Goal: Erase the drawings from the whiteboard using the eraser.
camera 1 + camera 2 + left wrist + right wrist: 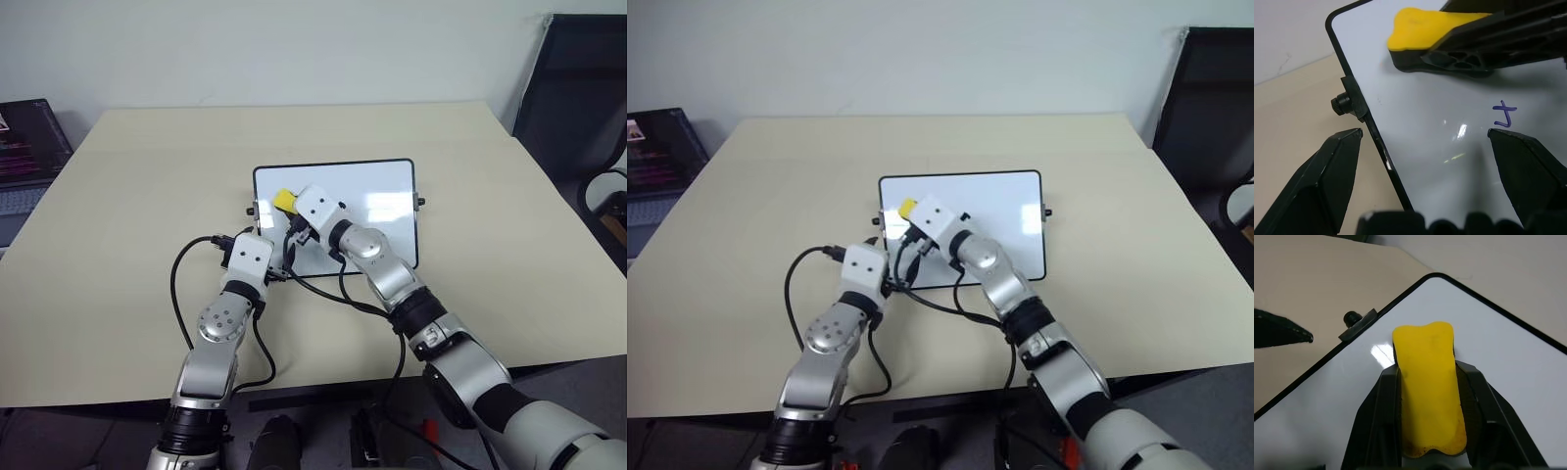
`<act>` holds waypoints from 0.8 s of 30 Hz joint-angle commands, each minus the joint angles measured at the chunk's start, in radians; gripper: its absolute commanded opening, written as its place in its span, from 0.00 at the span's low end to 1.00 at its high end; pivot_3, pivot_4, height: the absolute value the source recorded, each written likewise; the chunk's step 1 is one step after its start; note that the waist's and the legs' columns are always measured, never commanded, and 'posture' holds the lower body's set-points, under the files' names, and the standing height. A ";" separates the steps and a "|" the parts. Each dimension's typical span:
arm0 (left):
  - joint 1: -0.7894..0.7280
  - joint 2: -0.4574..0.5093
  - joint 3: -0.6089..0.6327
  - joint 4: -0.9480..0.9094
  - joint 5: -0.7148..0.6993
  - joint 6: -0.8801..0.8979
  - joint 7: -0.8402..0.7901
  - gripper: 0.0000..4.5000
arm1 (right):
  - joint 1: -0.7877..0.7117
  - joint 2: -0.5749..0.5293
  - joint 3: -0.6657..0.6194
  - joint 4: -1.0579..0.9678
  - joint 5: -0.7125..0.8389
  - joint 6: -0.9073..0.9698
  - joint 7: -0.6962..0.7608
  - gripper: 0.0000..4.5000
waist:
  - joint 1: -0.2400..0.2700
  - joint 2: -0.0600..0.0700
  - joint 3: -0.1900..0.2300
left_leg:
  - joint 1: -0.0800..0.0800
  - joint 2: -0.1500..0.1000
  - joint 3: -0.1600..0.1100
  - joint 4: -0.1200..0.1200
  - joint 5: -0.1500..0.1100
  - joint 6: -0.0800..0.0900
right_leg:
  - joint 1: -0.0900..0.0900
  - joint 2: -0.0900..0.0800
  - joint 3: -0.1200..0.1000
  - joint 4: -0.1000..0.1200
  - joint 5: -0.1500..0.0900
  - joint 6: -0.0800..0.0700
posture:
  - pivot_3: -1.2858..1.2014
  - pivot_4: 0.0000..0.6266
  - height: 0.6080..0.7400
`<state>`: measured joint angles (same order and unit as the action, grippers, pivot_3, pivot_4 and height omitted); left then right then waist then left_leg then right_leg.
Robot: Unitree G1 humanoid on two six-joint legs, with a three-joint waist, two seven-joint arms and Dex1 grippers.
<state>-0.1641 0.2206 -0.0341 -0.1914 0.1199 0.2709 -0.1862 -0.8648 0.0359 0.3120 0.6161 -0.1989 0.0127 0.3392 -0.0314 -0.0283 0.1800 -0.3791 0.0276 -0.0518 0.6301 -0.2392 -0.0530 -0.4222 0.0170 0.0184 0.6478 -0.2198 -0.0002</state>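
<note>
Right end effector (1426, 431) clamping eraser (1427, 382), pressing it on whiteboard (382, 191) near left edge. Left end effector (1425, 147) gaping wide, straddling board's left frame. Drawing (1503, 115): purple scribble, illegible. Board lying on bench (137, 196).

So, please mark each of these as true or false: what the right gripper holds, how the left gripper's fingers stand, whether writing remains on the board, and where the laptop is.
1. The right gripper is shut on the eraser. True.
2. The eraser lies loose on the table, away from the whiteboard. False: it is held over the whiteboard, near its left short side.
3. The left gripper is open, one finger on each side of the board's left frame edge. True.
4. The whiteboard is wiped clean. False: a small purple drawing remains, near the left gripper's finger.
5. A laptop stands at the table's right edge. False: it is at the left edge.
</note>
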 commanded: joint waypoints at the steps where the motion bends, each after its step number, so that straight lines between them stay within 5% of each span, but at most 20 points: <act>1: -0.002 0.002 -0.002 -0.035 -0.001 -0.024 0.002 1.00 | 0.060 -0.054 0.010 -0.092 -0.029 0.053 0.024 0.26 | 0.002 0.000 0.000 | 0.000 0.000 0.000 0.000 0.000 0.000 | 0.000 0.000 0.000 0.000 0.000 0.000 | 0.52 0.24 1.00; 11: -0.022 -0.005 -0.021 -0.007 -0.005 -0.042 -0.008 1.00 | 0.190 -0.172 -0.015 -0.262 -0.026 0.141 0.043 0.26 | 0.005 -0.001 0.000 | 0.003 -0.001 0.000 0.001 0.000 0.000 | 0.003 0.000 0.000 0.001 0.000 0.000 | 0.52 0.24 1.00; 24: -0.050 -0.005 -0.021 0.026 -0.010 -0.055 -0.014 1.00 | 0.023 -0.037 -0.015 -0.130 -0.007 0.072 -0.027 0.26 | -0.001 0.000 0.000 | 0.002 0.000 0.001 0.000 0.000 0.000 | 0.001 0.000 0.000 0.001 0.000 0.000 | 0.52 0.24 1.00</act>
<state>-0.2048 0.2157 -0.0612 -0.1468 0.1143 0.2321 -0.2065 -0.8228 -0.0061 0.3128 0.4842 -0.2133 0.1050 0.3215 -0.0321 -0.0287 0.1797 -0.3781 0.0276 -0.0511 0.6296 -0.2390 -0.0528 -0.4217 0.0170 0.0180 0.6476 -0.2198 -0.0002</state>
